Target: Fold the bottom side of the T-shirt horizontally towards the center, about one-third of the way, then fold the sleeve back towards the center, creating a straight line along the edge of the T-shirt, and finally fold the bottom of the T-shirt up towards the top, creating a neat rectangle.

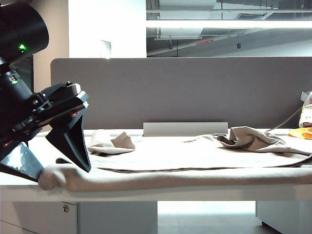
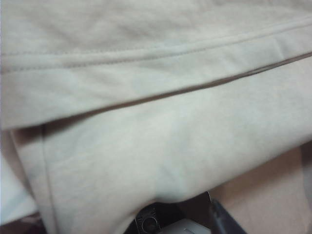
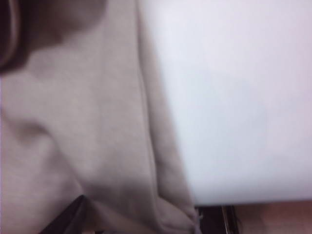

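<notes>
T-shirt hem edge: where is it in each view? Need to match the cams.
Exterior view: bottom of the T-shirt runs along the table's near edge, left gripper at its left end.
Left wrist view: stitched hem crosses the frame.
Right wrist view: blurred; a seam beside the white table.
Shared landmark: the beige fabric.

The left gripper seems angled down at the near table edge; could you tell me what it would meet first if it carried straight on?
Most likely the T-shirt: the left gripper, jaws apart, points down at the near rolled edge, and its wrist view is filled with beige cloth. Depth is unclear.
</notes>
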You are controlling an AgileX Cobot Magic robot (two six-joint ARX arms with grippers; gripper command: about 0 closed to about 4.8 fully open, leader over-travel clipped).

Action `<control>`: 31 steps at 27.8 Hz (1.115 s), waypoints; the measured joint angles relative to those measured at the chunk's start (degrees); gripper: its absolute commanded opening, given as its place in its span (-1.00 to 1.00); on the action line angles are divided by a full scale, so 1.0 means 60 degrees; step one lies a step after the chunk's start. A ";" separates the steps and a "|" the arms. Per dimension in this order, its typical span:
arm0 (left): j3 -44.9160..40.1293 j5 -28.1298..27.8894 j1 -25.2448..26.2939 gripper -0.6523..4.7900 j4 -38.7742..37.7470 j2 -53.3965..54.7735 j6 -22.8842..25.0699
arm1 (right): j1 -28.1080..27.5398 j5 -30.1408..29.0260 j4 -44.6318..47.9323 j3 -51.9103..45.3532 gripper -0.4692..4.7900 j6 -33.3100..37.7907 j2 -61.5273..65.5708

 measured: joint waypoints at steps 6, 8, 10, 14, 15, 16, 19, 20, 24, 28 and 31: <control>0.0000 -0.0069 0.0022 0.01 0.0029 0.0000 0.0033 | 0.0164 -0.0007 0.0022 0.0011 -0.07 0.0175 0.0000; 0.0000 -0.0087 0.0015 -0.08 0.0033 0.0000 0.0066 | 0.0168 -0.0011 -0.0015 0.0044 -0.24 0.0182 0.0004; 0.0000 -0.0095 0.0015 -0.28 0.0033 0.0000 0.0069 | 0.0168 -0.0007 -0.0076 0.0080 -0.43 0.0200 0.0004; 0.0000 -0.0109 0.0018 -0.60 0.0040 0.0000 0.0106 | 0.0178 -0.0087 -0.0255 0.0168 -0.54 0.0175 0.0000; 0.0000 -0.0109 0.0018 -0.61 0.0044 0.0000 0.0135 | 0.0178 -0.0106 -0.0255 0.0171 -0.58 0.0171 0.0000; 0.0000 -0.0106 0.0015 -0.67 0.0055 0.0000 0.0200 | 0.0178 -0.0146 -0.0266 0.0178 -0.66 0.0175 0.0000; 0.0000 -0.0109 0.0018 -0.78 0.0069 0.0000 0.0288 | 0.0178 -0.0452 -0.0073 0.0328 -0.83 0.0164 -0.0022; 0.0000 -0.0109 0.0018 -0.78 0.0073 0.0000 0.0288 | 0.0182 -0.0561 0.0033 0.0386 -0.84 0.0157 -0.0062; 0.0000 -0.0131 0.0018 -0.78 0.0106 0.0000 0.0484 | 0.0219 -0.0725 0.0069 0.0539 -0.84 0.0127 -0.0102; 0.0018 -0.0222 0.0015 -0.78 0.0211 0.0000 0.0612 | 0.0244 -0.0841 0.0029 0.0776 -0.84 0.0120 -0.0098; 0.0215 -0.0313 0.0033 -0.78 0.0219 0.0004 0.0750 | 0.0248 -0.0987 0.0025 0.0965 -0.84 0.0113 -0.0098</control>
